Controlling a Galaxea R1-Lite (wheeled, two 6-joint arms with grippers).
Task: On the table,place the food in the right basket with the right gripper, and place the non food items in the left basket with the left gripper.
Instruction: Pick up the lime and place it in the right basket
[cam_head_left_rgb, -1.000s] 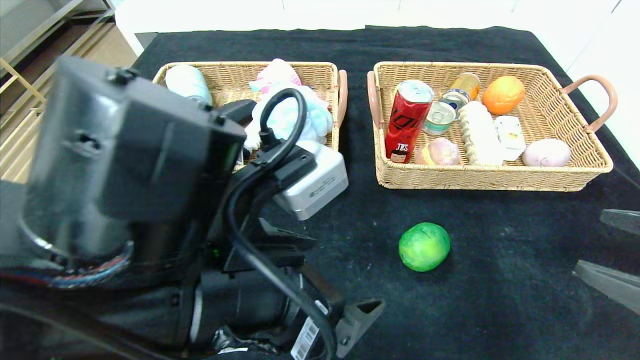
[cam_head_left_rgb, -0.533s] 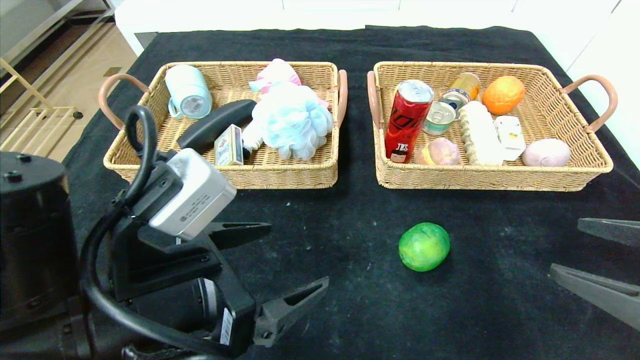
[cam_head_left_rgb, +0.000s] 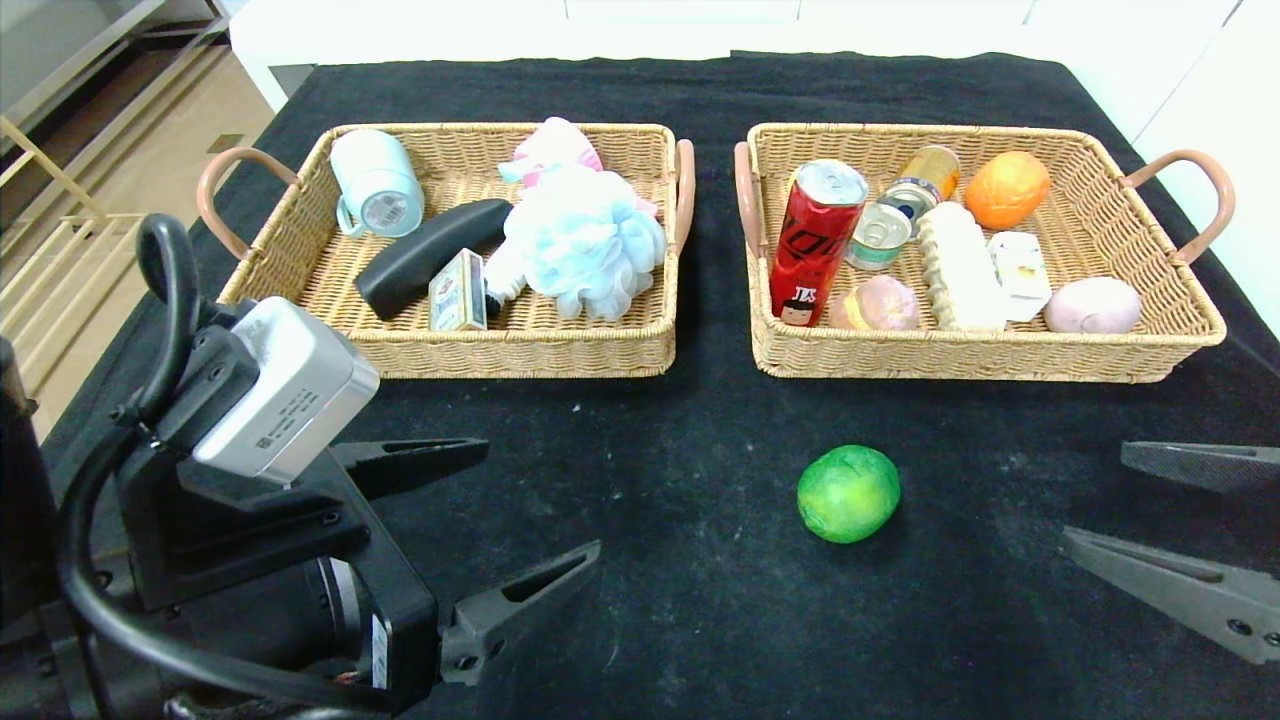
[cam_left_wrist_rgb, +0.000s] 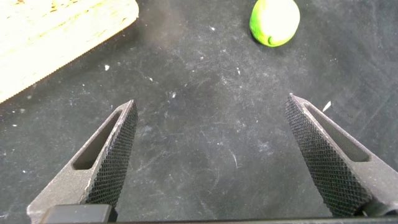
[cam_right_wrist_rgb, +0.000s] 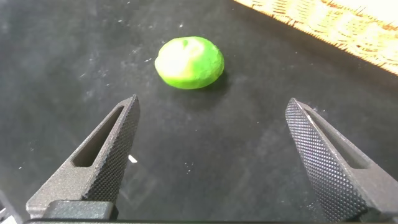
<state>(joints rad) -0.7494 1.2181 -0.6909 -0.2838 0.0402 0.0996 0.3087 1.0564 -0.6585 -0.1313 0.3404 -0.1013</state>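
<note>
The round green fruit (cam_head_left_rgb: 848, 493) lies alone on the black table (cam_head_left_rgb: 700, 600), in front of the right basket (cam_head_left_rgb: 980, 355). It also shows in the right wrist view (cam_right_wrist_rgb: 189, 62) and the left wrist view (cam_left_wrist_rgb: 274, 22). My right gripper (cam_head_left_rgb: 1095, 495) is open and empty, to the right of the fruit at the table's right edge. My left gripper (cam_head_left_rgb: 540, 500) is open and empty at the front left. The left basket (cam_head_left_rgb: 520, 350) holds the light-blue pouf (cam_head_left_rgb: 585, 238) and the cream card box (cam_head_left_rgb: 458, 290). The right basket holds the red can (cam_head_left_rgb: 812, 240), the white carton (cam_head_left_rgb: 1020, 270) and the bread loaf (cam_head_left_rgb: 958, 265).
The left basket also holds a pale blue mug (cam_head_left_rgb: 378, 185), a black curved object (cam_head_left_rgb: 430, 255) and a pink toy (cam_head_left_rgb: 553, 143). The right basket also holds two small tins (cam_head_left_rgb: 880, 235), an orange fruit (cam_head_left_rgb: 1006, 188) and two pinkish round items (cam_head_left_rgb: 1092, 305). Floor and shelving lie beyond the table's left edge.
My left arm has pulled back from over the left basket to the front left, gripper open and empty. My right gripper has come further in from the right edge. The green fruit has not moved.
</note>
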